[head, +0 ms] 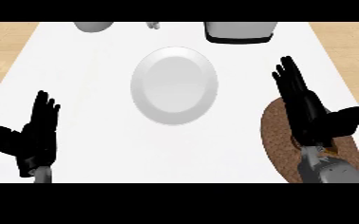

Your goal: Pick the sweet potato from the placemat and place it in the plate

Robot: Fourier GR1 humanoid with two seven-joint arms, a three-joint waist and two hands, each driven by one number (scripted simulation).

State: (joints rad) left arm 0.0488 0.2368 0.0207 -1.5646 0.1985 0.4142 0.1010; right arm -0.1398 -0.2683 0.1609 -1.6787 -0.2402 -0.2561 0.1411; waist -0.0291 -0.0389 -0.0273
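Note:
A white round plate [174, 85] lies in the middle of the white counter. At the right edge is a brown woven placemat [275, 133]. My right hand [305, 107] hovers over the mat, fingers straight and pointing away, thumb spread to the right, open. It covers the middle of the mat. The sweet potato does not show plainly; only a small orange-brown patch [328, 150] peeks out by the wrist. My left hand [36, 133] rests open at the lower left, fingers up, well away from the plate.
Along the counter's far edge are a grey rounded object [93, 26], a small white item [153, 25] and a white container with a black base [240, 32]. Wooden surface [14, 42] shows beyond the counter's left and right edges.

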